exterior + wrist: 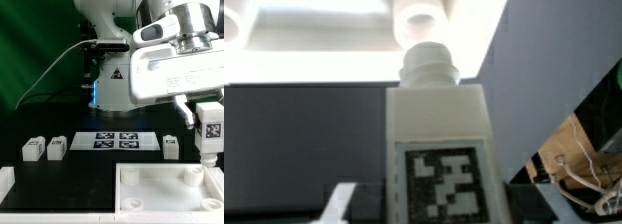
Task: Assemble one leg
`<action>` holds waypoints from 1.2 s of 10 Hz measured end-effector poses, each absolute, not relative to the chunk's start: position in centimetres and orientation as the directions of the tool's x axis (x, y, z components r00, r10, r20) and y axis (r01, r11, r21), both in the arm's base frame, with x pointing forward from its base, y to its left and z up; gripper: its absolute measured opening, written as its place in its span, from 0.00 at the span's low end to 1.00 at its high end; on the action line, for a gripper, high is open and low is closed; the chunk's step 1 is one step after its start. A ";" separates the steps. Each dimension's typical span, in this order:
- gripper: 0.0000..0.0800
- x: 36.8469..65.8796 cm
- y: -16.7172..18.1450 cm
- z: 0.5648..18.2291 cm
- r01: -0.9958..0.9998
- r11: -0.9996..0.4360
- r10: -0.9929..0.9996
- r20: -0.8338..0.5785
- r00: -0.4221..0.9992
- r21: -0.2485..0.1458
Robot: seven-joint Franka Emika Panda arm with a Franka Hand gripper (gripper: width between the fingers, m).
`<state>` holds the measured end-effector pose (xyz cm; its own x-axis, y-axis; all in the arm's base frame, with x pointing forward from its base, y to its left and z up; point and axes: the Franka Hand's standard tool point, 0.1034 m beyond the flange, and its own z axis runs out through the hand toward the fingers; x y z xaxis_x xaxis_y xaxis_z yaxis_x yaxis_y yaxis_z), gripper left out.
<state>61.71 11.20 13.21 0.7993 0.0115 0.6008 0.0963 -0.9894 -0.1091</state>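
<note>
My gripper (205, 116) is shut on one leg (210, 132), a stubby white block with a black-and-white tag, and holds it upright above the far right part of the white panel (150, 200). Its narrow end points down and hangs just above the panel's rim. In the wrist view the leg (438, 120) fills the middle, with my gripper (438, 208) round its tagged end and a fingertip (349, 200) showing on each side of it. Beyond the leg's rounded tip lies the bright panel (313, 45). Three more legs stand on the table: two (33, 149) (55, 148) at the exterior view's left and one (170, 146) at its right.
The marker board (115, 140) lies flat on the table between the loose legs, behind the panel. The robot's base (110, 85) stands behind it with a cable running off to the exterior view's left. A white block (6, 185) sits at the front left edge.
</note>
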 end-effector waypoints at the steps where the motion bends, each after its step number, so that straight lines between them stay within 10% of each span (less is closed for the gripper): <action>1: 0.37 62.5 11.4 12.4 0.094 -0.989 0.005 0.601 0.799 -0.116; 12: 0.37 62.2 11.8 8.6 0.091 -0.988 0.004 0.577 0.817 -0.122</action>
<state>62.17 11.77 8.57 0.8169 0.0040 0.5768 0.0911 -0.9883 -0.1222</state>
